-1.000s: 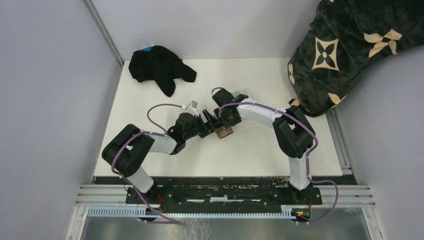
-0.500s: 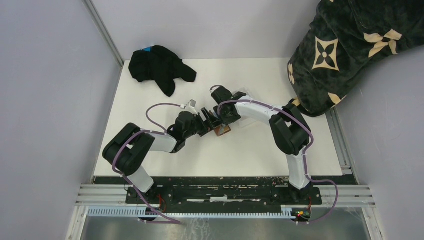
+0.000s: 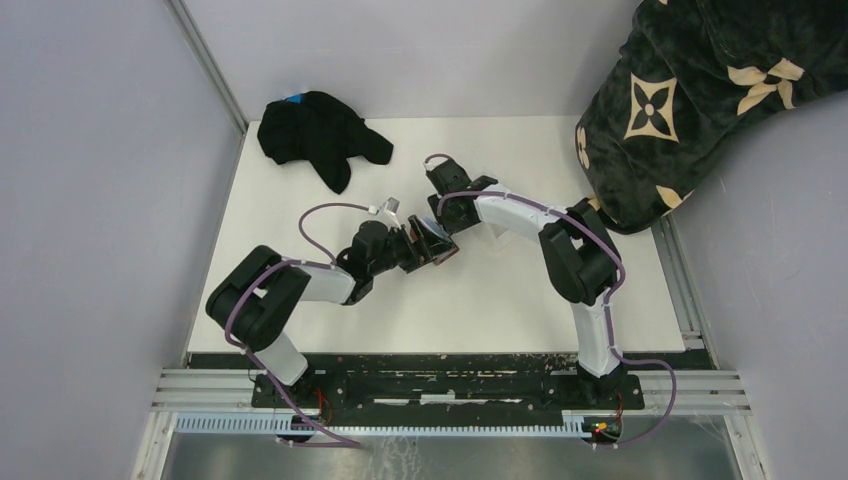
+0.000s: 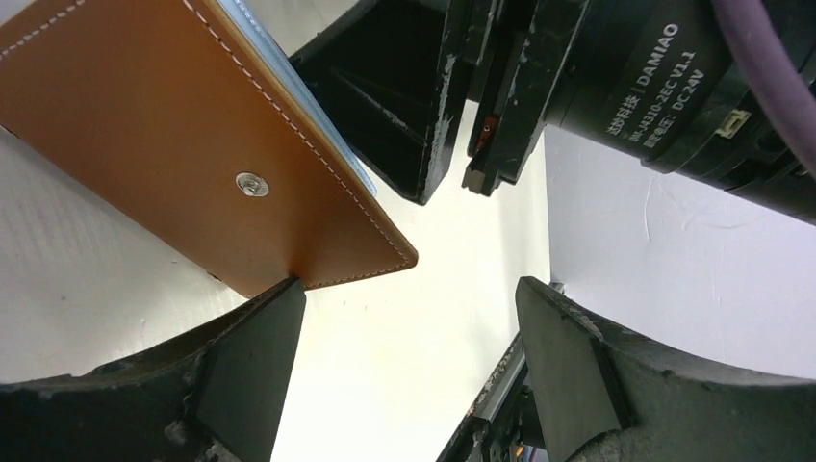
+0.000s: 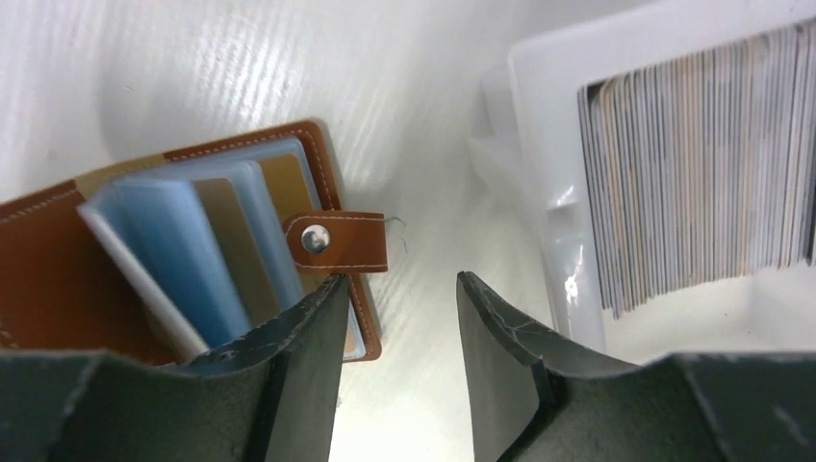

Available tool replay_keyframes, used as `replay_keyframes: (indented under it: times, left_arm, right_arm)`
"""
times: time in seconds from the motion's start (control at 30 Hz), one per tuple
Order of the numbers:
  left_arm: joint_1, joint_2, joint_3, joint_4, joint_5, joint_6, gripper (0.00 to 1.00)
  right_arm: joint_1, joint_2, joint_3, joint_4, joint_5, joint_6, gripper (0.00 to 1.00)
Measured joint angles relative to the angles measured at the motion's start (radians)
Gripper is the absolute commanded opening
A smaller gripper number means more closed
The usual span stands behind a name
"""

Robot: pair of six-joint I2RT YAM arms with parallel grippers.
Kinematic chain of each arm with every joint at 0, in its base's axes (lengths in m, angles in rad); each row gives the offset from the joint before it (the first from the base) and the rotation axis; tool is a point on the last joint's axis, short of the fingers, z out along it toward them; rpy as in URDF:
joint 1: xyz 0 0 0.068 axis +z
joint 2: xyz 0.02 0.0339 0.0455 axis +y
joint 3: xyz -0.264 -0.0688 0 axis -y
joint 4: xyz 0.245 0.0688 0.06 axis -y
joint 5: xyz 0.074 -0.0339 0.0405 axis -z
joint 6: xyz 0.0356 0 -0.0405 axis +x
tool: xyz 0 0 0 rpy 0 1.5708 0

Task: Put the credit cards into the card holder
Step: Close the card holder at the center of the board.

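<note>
The brown leather card holder [image 5: 48, 279] lies open in the right wrist view, with blue inner sleeves [image 5: 183, 255] fanned up and its snap tab [image 5: 337, 241] pointing right. Several credit cards [image 5: 693, 164] stand packed on edge in a clear tray [image 5: 539, 144] to its right. My right gripper [image 5: 402, 281] is open and empty just above the table, its left finger by the snap tab. My left gripper [image 4: 409, 289] is open, its left finger touching the holder's outer brown cover [image 4: 144, 125]. In the top view both grippers [image 3: 432, 238] meet at mid-table over the holder, which is mostly hidden.
A black cloth [image 3: 320, 135] lies at the table's back left. A dark patterned blanket [image 3: 690, 100] hangs over the back right corner. Grey walls close in on the left and the back. The right gripper's black fingers [image 4: 414, 96] sit close above the holder in the left wrist view.
The right gripper and the card holder have shifted a little toward the back. The right wrist has swung farther back.
</note>
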Motion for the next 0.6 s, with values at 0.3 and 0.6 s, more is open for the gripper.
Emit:
replay_keyframes:
  times: [0.3, 0.6]
  left_arm:
    - [0.042, 0.001, 0.000, -0.005, 0.005, 0.013, 0.87]
    - [0.092, -0.004, 0.000, -0.028, -0.016, 0.020, 0.87]
  right_arm:
    - [-0.004, 0.025, 0.020, 0.037, -0.068, -0.005, 0.52]
    - [-0.006, 0.049, 0.021, 0.050, -0.139, -0.008, 0.52]
